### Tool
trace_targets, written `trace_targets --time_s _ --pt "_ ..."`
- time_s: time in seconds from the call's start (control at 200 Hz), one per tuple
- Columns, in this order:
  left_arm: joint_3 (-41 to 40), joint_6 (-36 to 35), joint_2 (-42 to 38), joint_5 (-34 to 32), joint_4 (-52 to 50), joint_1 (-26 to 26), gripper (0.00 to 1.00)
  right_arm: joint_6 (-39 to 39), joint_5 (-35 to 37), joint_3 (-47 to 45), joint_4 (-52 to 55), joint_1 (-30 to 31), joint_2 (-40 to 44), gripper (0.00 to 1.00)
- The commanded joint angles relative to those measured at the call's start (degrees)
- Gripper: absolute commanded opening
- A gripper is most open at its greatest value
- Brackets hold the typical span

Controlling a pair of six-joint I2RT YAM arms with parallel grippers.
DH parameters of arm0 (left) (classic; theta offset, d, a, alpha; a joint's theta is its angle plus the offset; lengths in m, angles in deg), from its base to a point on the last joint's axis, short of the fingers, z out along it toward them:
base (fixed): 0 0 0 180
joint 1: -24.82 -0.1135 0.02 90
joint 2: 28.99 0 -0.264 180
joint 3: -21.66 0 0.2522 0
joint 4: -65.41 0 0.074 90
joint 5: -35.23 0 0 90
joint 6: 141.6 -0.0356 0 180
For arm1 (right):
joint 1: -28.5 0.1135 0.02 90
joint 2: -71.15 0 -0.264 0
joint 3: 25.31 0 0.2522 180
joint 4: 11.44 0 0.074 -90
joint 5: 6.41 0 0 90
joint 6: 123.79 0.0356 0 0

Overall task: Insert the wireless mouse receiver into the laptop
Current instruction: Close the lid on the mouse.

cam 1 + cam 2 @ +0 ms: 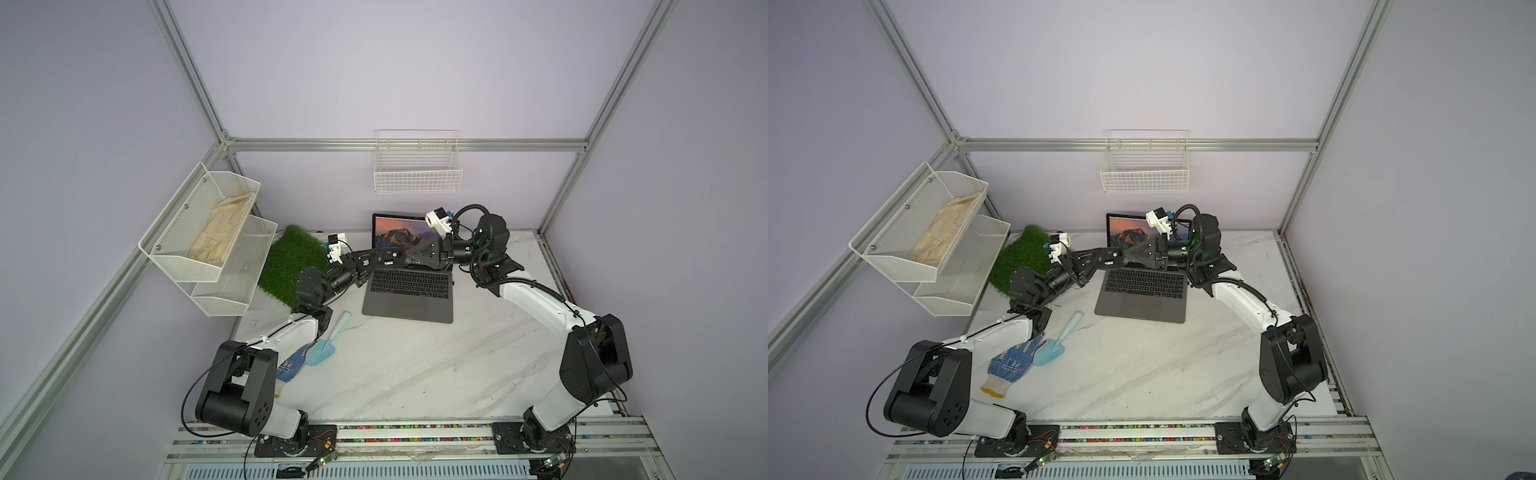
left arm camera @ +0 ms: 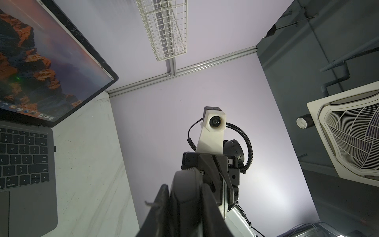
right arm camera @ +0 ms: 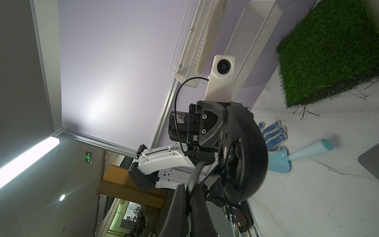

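The open laptop point(image 1: 407, 303) point(image 1: 1140, 305) stands at the back of the table, an orange mountain picture on its screen. Both grippers meet in the air above its hinge. My left gripper point(image 1: 395, 257) point(image 2: 185, 185) is shut on the black oval mouse point(image 2: 184, 205) point(image 3: 246, 156). My right gripper point(image 1: 411, 258) point(image 3: 187, 188) is shut on a thin black cover piece point(image 3: 196, 174) that reaches up to the mouse's underside. A tiny dark stub point(image 2: 55, 148) point(image 1: 453, 283) sticks out of the laptop's right edge. I cannot tell whether it is the wireless mouse receiver.
A light blue trowel point(image 1: 328, 345) and a blue dotted glove point(image 1: 1011, 361) lie front left of the laptop. A green grass mat point(image 1: 291, 262) lies at the back left under a white mesh shelf point(image 1: 199, 224). A wire basket point(image 1: 417, 166) hangs on the back wall.
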Motion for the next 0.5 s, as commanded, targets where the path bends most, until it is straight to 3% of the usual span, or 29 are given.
trace_targets --time_s 0.0,0.155,0.495 --pt "2.4 0.1 0.1 0.8 4.1 0.5 0.00 1.9 0.3 -0.3 -3.1 0.3 2.3 0.00" --pt "2.7 0.2 0.3 0.9 4.2 0.6 0.00 4.4 0.1 -1.5 -7.3 0.3 0.7 0.00" --pt "2.9 0.4 0.3 1.3 4.4 0.5 0.00 2.7 -1.4 -3.3 -6.0 0.4 -1.5 0.00"
